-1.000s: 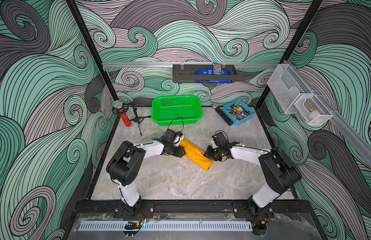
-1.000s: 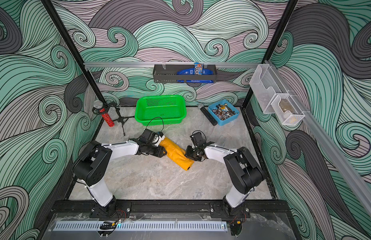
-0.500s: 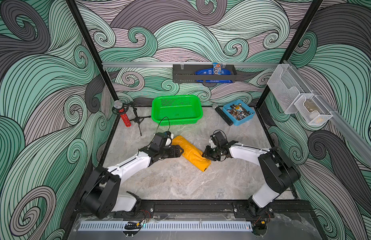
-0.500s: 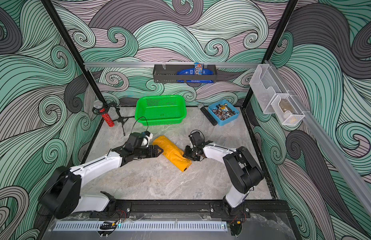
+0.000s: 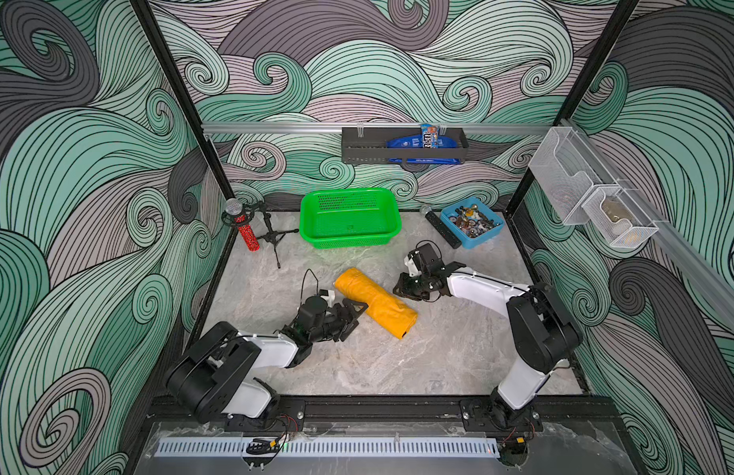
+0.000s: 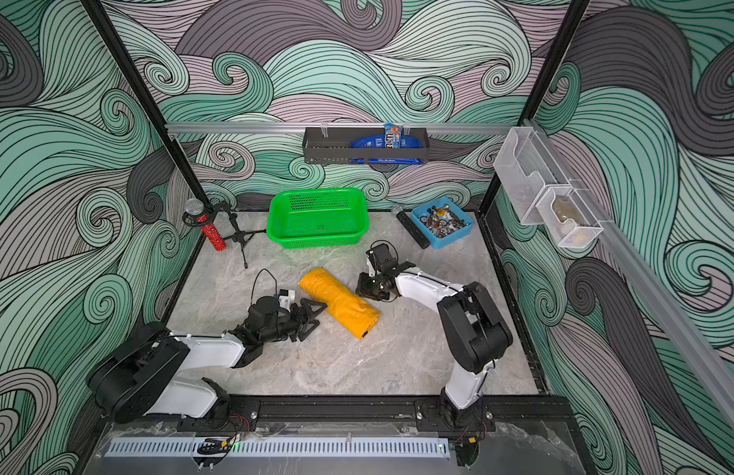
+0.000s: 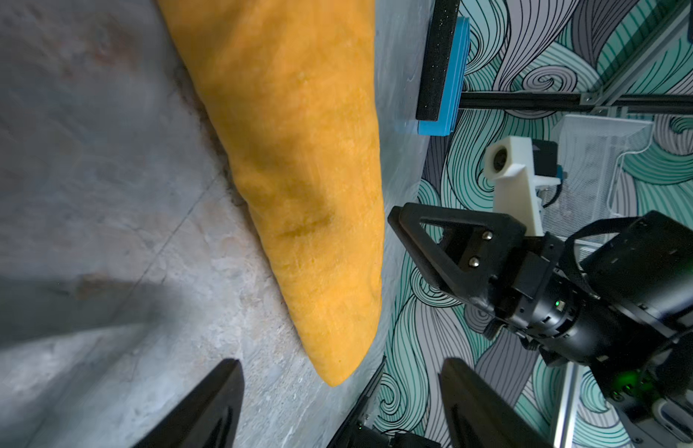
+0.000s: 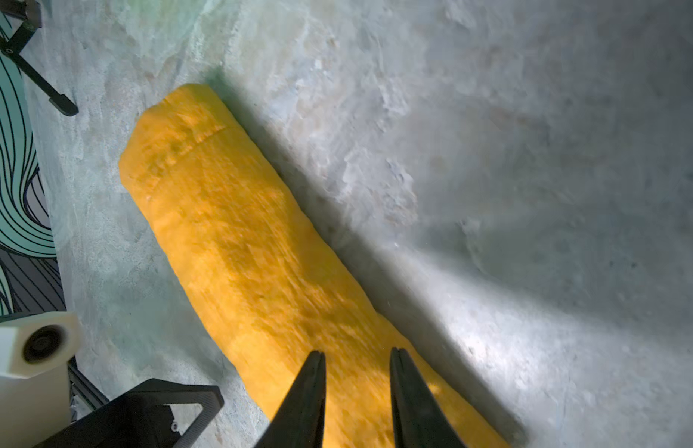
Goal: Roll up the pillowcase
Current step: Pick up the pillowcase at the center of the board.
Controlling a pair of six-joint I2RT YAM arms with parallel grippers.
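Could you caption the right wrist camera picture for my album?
Rolled yellow pillowcase lying on the grey marbled table, the right gripper slightly open close beside it.

Pillowcase [image 5: 375, 302] — mustard cloth, matt, fine fuzzy weave, lightly creased. Table [image 5: 398, 362]: smooth grey stone-look surface, faint sheen. Basket [image 5: 348, 218]: glossy green plastic, perforated. Small tray [image 5: 484, 240]: blue plastic. Wall bins [image 5: 562, 181] — white wire mesh. Rail [image 5: 274, 128]: brushed metal, dull shine.
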